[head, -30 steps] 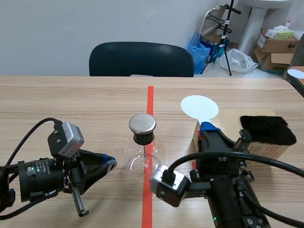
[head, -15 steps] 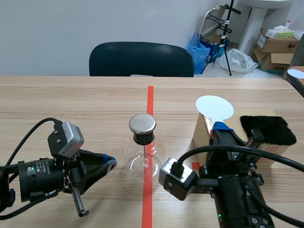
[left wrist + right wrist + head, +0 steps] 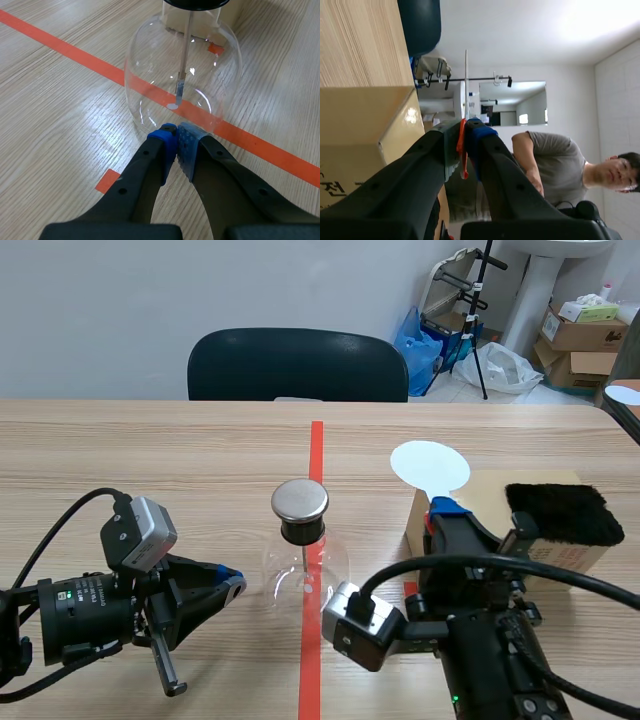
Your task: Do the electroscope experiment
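The electroscope is a clear glass flask with a round metal cap, standing on the red tape line at the table's middle. In the left wrist view the flask shows a thin rod with a small leaf inside. My left gripper lies low to the flask's left, shut on nothing, its tips just short of the glass. My right gripper is held about level to the right of the flask, shut on the orange handle of a white disc paddle, seen edge-on.
A cardboard box stands behind my right arm with a black fur pad on top. A dark chair is across the table. Another white disc lies at the far right edge. A person is behind.
The right gripper swung the white disc to the right, then back left toward the flask. The left arm and the flask have not moved.
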Controlling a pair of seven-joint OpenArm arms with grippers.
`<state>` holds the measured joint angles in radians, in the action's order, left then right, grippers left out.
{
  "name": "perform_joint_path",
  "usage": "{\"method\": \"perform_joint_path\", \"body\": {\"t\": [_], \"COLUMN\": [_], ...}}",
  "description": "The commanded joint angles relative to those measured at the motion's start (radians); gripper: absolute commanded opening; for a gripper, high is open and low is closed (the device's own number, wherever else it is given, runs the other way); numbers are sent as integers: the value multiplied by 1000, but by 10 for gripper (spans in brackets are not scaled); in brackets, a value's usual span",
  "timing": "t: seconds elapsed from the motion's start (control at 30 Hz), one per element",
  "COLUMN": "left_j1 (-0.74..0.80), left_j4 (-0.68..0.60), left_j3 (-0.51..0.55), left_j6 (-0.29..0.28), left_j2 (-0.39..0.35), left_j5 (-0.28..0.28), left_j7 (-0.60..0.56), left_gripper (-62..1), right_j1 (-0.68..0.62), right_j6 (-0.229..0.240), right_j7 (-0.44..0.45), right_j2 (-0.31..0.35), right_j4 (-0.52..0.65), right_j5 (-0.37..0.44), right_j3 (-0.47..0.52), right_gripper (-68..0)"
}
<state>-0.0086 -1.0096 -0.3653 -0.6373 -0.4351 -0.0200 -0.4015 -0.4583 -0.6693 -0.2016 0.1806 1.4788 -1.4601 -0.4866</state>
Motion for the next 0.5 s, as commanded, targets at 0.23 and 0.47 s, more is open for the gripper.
{"method": "perform_joint_path", "body": {"t": [0.23,0.47], "left_j1": [-6,-6], "left_j4": [-19,-19], "left_j3": [10,10], "left_j6": [-2,-2], "left_j2": [3,3], "left_j5": [7,7], "left_j7": [-20,-20], "left_gripper": [-578,-578], "right_j1": [7,7], "right_j6": [-11,-11], "right_j7": [181,357], "right_j2": [10,10], "right_j4": [29,29], "right_j5": [-1,-1], "right_j3": [1,1], "right_gripper": [-665,-665]}}
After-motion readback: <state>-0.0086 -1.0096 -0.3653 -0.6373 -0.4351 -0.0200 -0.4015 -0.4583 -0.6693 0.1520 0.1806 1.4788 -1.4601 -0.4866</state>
